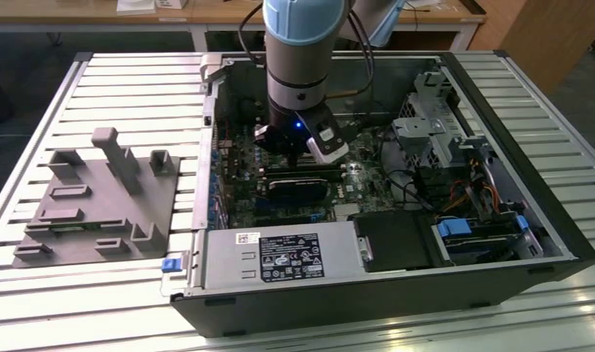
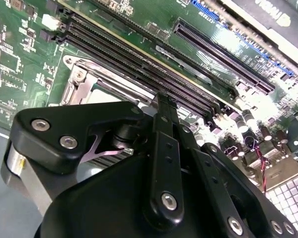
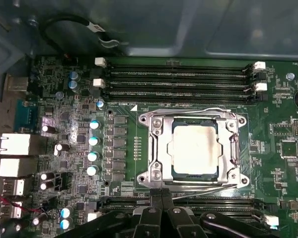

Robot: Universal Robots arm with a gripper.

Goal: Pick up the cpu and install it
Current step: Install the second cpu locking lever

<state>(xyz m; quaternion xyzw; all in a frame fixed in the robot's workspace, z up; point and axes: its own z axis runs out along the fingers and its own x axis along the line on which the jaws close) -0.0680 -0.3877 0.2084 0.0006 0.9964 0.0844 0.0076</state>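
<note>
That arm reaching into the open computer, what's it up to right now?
The robot arm is reaching down into an open computer case lying on a slatted table. Its gripper hangs just above the motherboard, beside the metal-framed socket. The cpu, a silver square chip, already sits in that socket; the gripper is not holding it. A grey fixture plate rests on the table beside the case.
</note>
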